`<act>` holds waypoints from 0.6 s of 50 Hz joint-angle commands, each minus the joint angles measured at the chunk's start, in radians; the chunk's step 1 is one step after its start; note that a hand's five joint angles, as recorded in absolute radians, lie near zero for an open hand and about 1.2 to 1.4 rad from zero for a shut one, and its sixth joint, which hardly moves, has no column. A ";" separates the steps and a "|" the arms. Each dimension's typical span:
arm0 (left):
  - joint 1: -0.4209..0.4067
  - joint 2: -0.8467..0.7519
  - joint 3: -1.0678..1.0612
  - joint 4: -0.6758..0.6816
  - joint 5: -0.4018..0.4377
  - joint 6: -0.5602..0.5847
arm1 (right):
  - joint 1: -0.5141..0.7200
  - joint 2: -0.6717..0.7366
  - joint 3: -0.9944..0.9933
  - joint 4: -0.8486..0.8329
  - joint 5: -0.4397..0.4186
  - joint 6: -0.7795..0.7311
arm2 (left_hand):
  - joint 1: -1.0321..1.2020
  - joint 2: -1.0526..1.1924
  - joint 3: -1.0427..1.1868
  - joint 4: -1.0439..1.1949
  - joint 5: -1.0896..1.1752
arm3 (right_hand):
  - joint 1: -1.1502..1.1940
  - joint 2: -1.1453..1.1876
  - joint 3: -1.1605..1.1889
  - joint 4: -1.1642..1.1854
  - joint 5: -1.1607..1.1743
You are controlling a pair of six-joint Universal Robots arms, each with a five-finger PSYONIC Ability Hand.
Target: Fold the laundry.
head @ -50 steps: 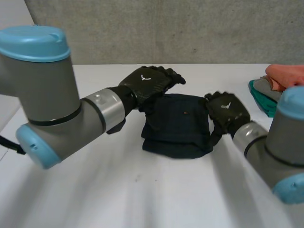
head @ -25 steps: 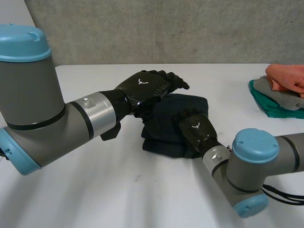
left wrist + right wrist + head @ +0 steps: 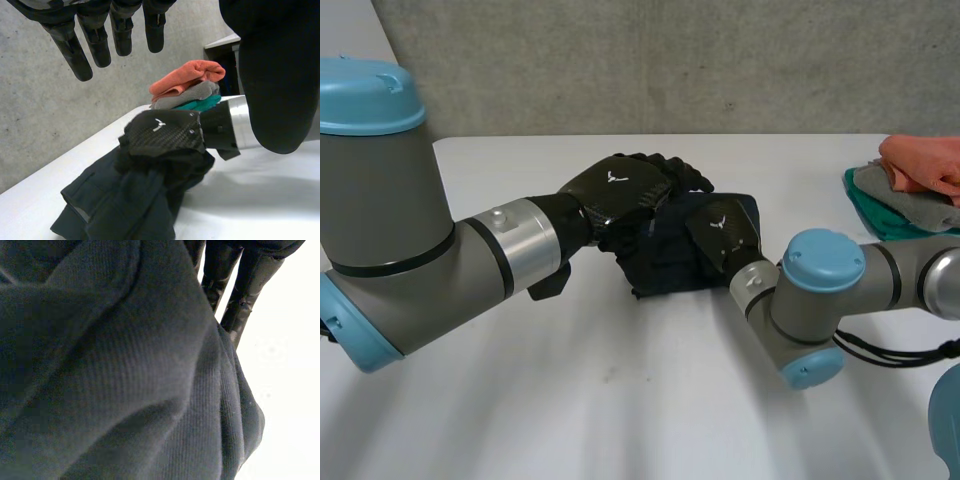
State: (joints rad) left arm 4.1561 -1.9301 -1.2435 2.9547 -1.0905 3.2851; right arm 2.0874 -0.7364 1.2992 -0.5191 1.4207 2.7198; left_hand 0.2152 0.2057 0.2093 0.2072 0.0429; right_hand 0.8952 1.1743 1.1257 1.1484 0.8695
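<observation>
Garment (image 3: 665, 275) in right robot hand (image 3: 725, 232), clothes stack (image 3: 910, 185)

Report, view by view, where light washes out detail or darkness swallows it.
Head view: soft, even light, yet the bunched dark navy cloth reads near black, folds barely told. Left wrist view: white table bright but not washed out. Right wrist view: the cloth hangs dark before the camera; the table beside it glares to plain white.

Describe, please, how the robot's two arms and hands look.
The left arm and right arm are thick grey tubes with rounded light-blue caps and silver wrist rings. The left hand and right hand are black, each with a carbon-weave back plate bearing a small white mark.
</observation>
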 commanded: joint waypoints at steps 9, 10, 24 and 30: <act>-0.001 0.071 -0.001 0.032 0.000 -0.082 | -0.165 -0.077 0.012 0.136 -0.200 -0.109 | -0.040 -0.030 -0.034 -0.032 -0.042 | 0.501 0.222 0.271 0.248 0.352; -0.001 0.074 -0.001 0.035 -0.002 -0.090 | -0.177 -0.078 0.012 0.136 -0.209 -0.118 | -0.040 -0.030 -0.034 -0.032 -0.042 | 0.501 0.222 0.271 0.248 0.352; -0.001 0.079 -0.011 0.057 -0.005 -0.110 | -0.355 -0.132 -0.182 -0.044 -0.272 -0.014 | -0.037 -0.027 -0.031 -0.029 -0.039 | 0.501 0.222 0.271 0.248 0.352; -0.002 0.080 -0.011 0.057 -0.005 -0.110 | -0.475 -0.141 -0.309 -0.180 -0.342 0.226 | -0.037 -0.027 -0.031 -0.029 -0.039 | 0.501 0.222 0.271 0.248 0.352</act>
State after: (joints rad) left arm 4.1561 -1.8508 -1.2550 3.0102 -1.0950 3.1730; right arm 1.7193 -0.8687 1.1106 -0.5706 1.1384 2.7298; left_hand 0.2152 0.2057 0.2093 0.2071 0.0429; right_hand 0.9075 1.1744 1.1381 1.1588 0.8766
